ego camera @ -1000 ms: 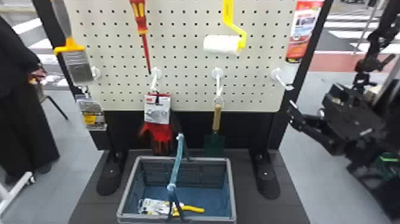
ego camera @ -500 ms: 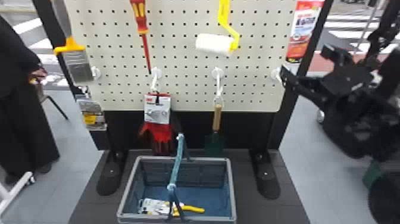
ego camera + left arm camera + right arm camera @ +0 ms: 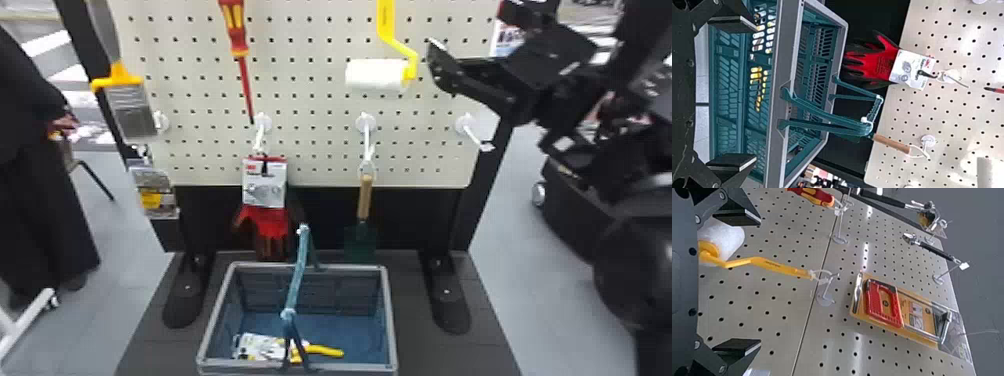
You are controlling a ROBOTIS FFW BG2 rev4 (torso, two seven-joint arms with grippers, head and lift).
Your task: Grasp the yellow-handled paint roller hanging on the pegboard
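Right gripper (image 3: 746, 282) has its flat black fingers (image 3: 734, 213) spread wide with nothing pinched between them. From the wrist cam they sit either side of the paint roller (image 3: 721, 237), and the upper finger is right by the sleeve. In the head view the tips are just beside the roller's right end, and I can't tell if they touch.

The roller hangs high on the cream pegboard (image 3: 310, 100), right of the red-and-yellow screwdriver (image 3: 239, 45). It's a fuzzy white cylinder on a bent yellow frame that runs into a slim yellow handle, tied to a clear hook (image 3: 822, 286).

Left gripper (image 3: 746, 94) is spread open too, holding nothing, in front of the grey-rimmed teal slatted plastic basket (image 3: 774, 78).
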